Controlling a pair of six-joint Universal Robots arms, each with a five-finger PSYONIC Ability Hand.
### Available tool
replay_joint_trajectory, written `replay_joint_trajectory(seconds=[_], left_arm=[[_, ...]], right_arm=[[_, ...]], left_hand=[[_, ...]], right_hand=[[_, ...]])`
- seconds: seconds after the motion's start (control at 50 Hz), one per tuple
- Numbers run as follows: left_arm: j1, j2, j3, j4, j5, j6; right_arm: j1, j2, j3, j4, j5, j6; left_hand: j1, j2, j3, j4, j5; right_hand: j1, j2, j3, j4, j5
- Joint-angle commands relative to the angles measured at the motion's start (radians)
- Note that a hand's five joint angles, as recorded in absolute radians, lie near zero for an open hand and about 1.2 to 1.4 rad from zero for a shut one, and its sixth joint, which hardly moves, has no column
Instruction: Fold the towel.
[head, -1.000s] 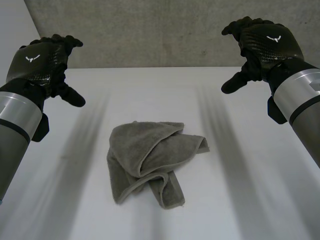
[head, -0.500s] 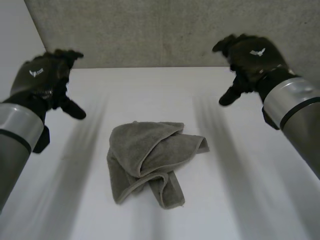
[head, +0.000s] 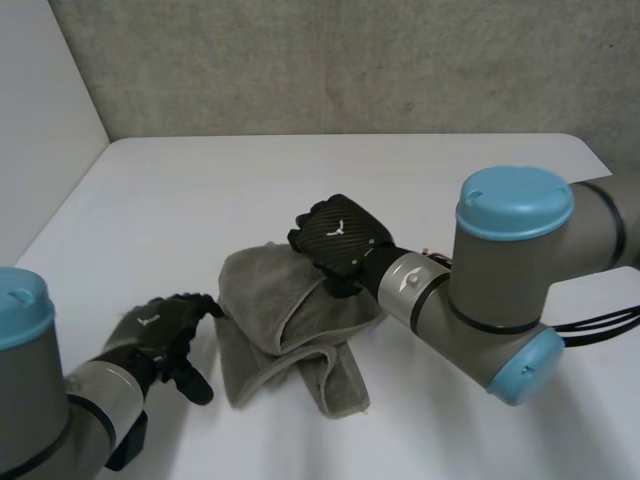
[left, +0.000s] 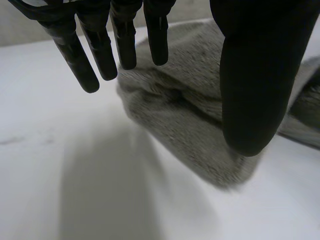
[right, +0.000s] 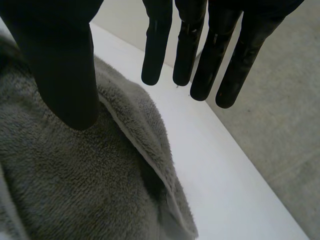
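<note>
Black left hand (head: 160, 328) sits low at the left edge of the towel (head: 290, 325). Your fingers (left: 124, 45) there are straight and spread off the thumb, nothing pinched, tips right by the cloth. You've got the grey towel crumpled in a heap mid white table (head: 180, 190). Right hand (head: 340, 238) is over the heap's far edge, fingers (right: 156, 50) straight, thumb apart above the cloth, gripping nothing.
</note>
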Motion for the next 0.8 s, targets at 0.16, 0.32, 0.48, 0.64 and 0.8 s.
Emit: replay_joint_trajectory(seconds=[0.16, 0.32, 0.48, 0.64, 0.8], left_arm=[[-0.103, -0.196, 0.065, 0.015, 0.0, -0.006], [-0.116, -0.265, 0.111, 0.099, -0.003, 0.0], [-0.114, -0.302, 0.163, 0.164, -0.008, 0.014], [-0.08, -0.224, 0.232, 0.155, -0.011, 0.035], [0.044, 0.026, 0.227, 0.142, 0.003, 0.207]], right_arm=[[0.013, 0.132, -0.072, -0.062, -0.02, -0.15], [0.013, 0.18, -0.105, -0.063, -0.019, -0.205], [0.01, 0.201, -0.164, -0.063, -0.01, -0.208], [-0.08, 0.024, -0.194, -0.059, 0.042, -0.118], [-0.194, -0.163, -0.174, 0.114, 0.053, -0.045]], left_hand=[[0.089, 0.089, 0.089, 0.088, 0.088], [0.377, 0.376, 0.376, 0.376, 0.376], [1.031, 1.031, 1.031, 1.03, 1.03], [1.031, 1.031, 1.031, 1.03, 1.03], [1.031, 1.031, 1.031, 1.03, 1.03]], right_hand=[[0.141, 0.143, 0.143, 0.144, 0.173], [0.211, 0.214, 0.213, 0.214, 0.243], [0.774, 0.777, 0.776, 0.777, 0.806], [0.774, 0.777, 0.776, 0.777, 0.806], [0.774, 0.777, 0.776, 0.777, 0.806]])
